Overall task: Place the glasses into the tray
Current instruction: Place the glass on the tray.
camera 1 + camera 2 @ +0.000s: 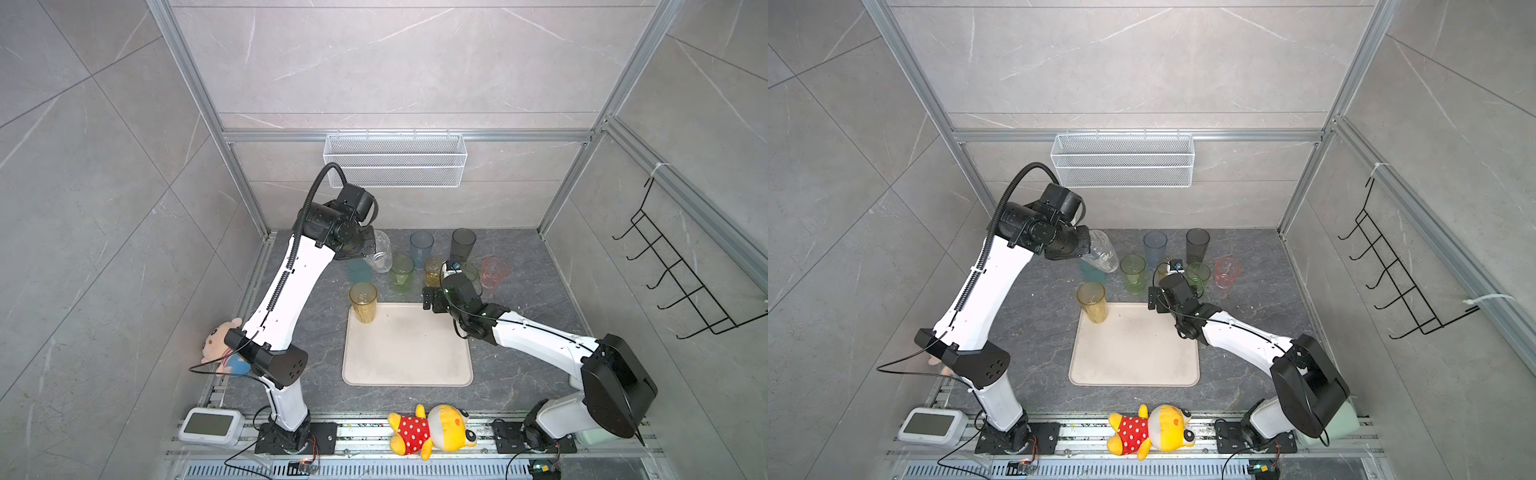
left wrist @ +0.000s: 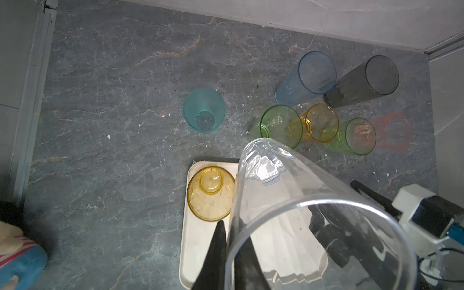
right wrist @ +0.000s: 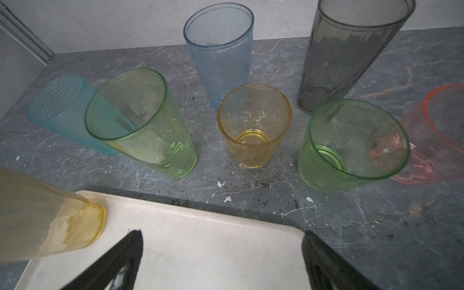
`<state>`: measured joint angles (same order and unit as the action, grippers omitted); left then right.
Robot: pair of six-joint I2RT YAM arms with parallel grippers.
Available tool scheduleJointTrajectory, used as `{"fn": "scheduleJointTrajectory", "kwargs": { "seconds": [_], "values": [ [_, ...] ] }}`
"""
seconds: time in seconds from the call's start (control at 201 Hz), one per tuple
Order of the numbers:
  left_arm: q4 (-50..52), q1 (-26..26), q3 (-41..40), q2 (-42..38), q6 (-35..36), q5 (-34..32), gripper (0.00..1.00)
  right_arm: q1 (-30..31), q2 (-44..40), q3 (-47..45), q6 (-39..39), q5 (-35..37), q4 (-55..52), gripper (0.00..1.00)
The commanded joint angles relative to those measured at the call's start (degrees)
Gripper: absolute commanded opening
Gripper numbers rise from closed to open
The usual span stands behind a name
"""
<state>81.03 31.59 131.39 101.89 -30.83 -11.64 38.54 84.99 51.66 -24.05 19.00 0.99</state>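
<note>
My left gripper (image 2: 229,251) is shut on the rim wall of the clear glass (image 2: 313,213), held tilted in the air over the back left of the table (image 1: 380,253). The cream tray (image 1: 407,353) holds a yellow glass (image 1: 363,303) upright in its far left corner. My right gripper (image 3: 222,234) stands open and empty above the tray's far right corner (image 1: 432,299). Behind the tray stand several glasses: teal (image 3: 60,108), green (image 3: 140,120), amber (image 3: 253,125), a second green (image 3: 351,145), pink (image 3: 431,140), pale blue (image 3: 221,52) and smoke-grey (image 3: 346,55).
A white wire basket (image 1: 395,160) hangs on the back wall and a black hook rack (image 1: 681,270) on the right wall. A yellow plush toy (image 1: 432,430) lies on the front rail, another plush (image 1: 222,345) at the left edge, a white device (image 1: 210,426) front left.
</note>
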Motion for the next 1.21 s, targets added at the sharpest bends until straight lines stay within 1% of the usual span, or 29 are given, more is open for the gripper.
{"fn": "scheduleJointTrajectory", "kwargs": {
  "seconds": [0.0,0.05,0.199,0.503,0.652,0.857,1.2],
  "values": [
    [4.3,0.6,-0.5,-4.7,1.0,0.2,0.0,-0.3,0.8,1.5,-0.8,-0.4,-1.0,1.0],
    [5.4,0.9,-0.9,-5.8,0.6,-0.1,0.0,-0.3,1.0,1.6,-0.8,-0.3,-1.1,0.99],
    [9.1,3.1,-2.2,-9.4,-0.9,-4.7,0.0,-0.4,1.6,2.0,-1.0,-0.5,-1.4,1.0],
    [16.5,9.1,-6.6,-15.3,-4.9,-8.1,0.0,-0.4,1.8,2.0,-1.4,-1.0,-1.3,1.0],
    [18.0,12.4,-10.8,-17.2,-6.8,-8.0,0.0,-0.4,1.8,2.1,-1.4,-1.0,-1.5,1.0],
    [18.3,15.1,-16.5,-19.4,-9.1,-7.4,0.0,-0.5,1.8,2.0,-1.4,-1.2,-1.6,1.0],
    [13.4,15.5,-29.2,-23.1,-10.9,-5.8,0.0,-0.5,1.7,2.0,-1.4,-1.2,-1.8,1.0]
  ]
}}
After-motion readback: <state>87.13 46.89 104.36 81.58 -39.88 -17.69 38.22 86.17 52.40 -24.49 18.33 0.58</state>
